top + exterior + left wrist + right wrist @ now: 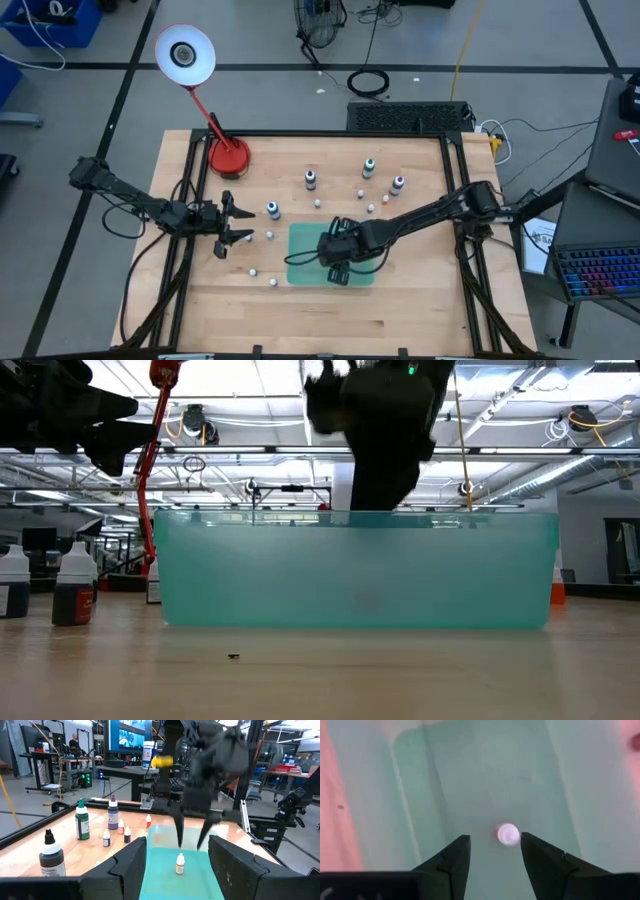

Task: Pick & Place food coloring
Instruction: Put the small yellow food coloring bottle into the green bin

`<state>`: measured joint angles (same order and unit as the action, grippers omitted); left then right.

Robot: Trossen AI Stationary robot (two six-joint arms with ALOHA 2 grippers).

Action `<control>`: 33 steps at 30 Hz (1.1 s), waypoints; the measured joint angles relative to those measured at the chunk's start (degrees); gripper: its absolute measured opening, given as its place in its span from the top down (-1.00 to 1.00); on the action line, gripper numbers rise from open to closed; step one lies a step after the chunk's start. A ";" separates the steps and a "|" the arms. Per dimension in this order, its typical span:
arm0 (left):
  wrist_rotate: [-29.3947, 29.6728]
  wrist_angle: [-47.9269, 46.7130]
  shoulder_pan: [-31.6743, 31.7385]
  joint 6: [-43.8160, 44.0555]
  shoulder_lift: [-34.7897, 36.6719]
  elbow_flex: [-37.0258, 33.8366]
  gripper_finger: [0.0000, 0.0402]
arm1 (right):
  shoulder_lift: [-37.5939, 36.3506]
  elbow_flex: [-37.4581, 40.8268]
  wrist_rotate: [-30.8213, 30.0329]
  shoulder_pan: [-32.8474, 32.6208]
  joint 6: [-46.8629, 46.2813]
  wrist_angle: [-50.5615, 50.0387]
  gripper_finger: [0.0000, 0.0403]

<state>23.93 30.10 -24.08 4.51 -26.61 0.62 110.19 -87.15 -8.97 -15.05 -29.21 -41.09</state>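
A tiny food coloring bottle (180, 864) with a white cap (508, 834) and an orange body stands upright on the floor of the green tray (300, 262). My right gripper (495, 845) hangs open above it, fingers pointing down (192, 836); the cap is just ahead of the gap between the fingertips. In the high view the right gripper (337, 257) hides this bottle. My left gripper (236, 223) waits open left of the tray, facing it. Other food coloring bottles stand on the table: larger ones (310, 180) (369, 167) (397, 185) (272, 210) and tiny ones (270, 235) (253, 270).
A red lamp base (228, 155) with a white shade (184, 53) stands at the table's far left corner. Several tiny bottles (370, 208) stand just beyond the tray's far side. Several bottles (75, 585) stand left of the tray wall (350, 570) in the low view.
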 joint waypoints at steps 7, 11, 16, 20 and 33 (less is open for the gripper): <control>0.01 0.01 0.00 0.00 0.00 0.00 -0.06 | -10.02 -0.02 -0.22 0.11 -7.11 -10.52 0.26; -0.01 0.01 0.00 0.00 0.00 0.00 -0.06 | -15.47 0.04 -3.21 -0.56 -13.69 -22.07 0.26; -0.01 0.01 0.00 0.00 0.00 0.00 -0.06 | -21.98 5.10 -5.96 -2.32 -22.68 -30.75 0.21; -0.01 0.01 -0.01 0.02 0.00 0.00 -0.06 | -27.42 13.05 -5.88 -2.80 -30.17 -32.90 0.14; -0.01 0.01 0.00 0.00 0.00 0.00 -0.06 | -37.66 36.07 -3.09 5.91 -33.96 -24.14 0.10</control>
<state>23.92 30.11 -24.09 4.51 -26.61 0.62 72.53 -51.09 -12.06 -9.14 -63.17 -65.23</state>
